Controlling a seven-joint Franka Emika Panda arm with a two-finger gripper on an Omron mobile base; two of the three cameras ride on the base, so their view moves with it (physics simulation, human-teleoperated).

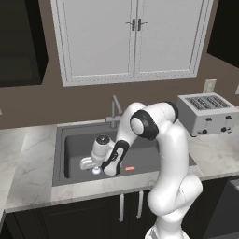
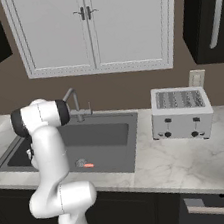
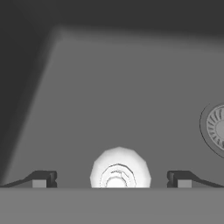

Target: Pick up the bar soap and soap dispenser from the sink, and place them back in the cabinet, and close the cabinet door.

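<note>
The dark grey sink [image 1: 74, 144] [image 2: 104, 135] holds both soaps. My gripper [image 1: 95, 166] [image 3: 113, 179] hangs low in the basin, open, pointing down at the soap dispenser [image 1: 96, 171]. Its white pump top [image 3: 120, 168] sits between my two finger tips [image 3: 43, 178], which stand wide apart on either side without touching it. The bar soap [image 1: 130, 168] [image 2: 89, 165], a tiny orange-red bar, lies flat on the basin floor to the right of the gripper, beside the round drain [image 2: 81, 163] [image 3: 216, 127]. A black-brown wall cabinet [image 2: 204, 15] with a long silver bar handle [image 2: 217, 13] hangs at the upper right.
A slim faucet [image 1: 113, 109] [image 2: 75, 103] rises behind the basin. A silver toaster [image 1: 207, 114] [image 2: 179, 112] stands on the marble counter to the right. White panelled double doors [image 1: 133, 37] are above the sink. Another dark cabinet [image 1: 18, 42] is at the upper left.
</note>
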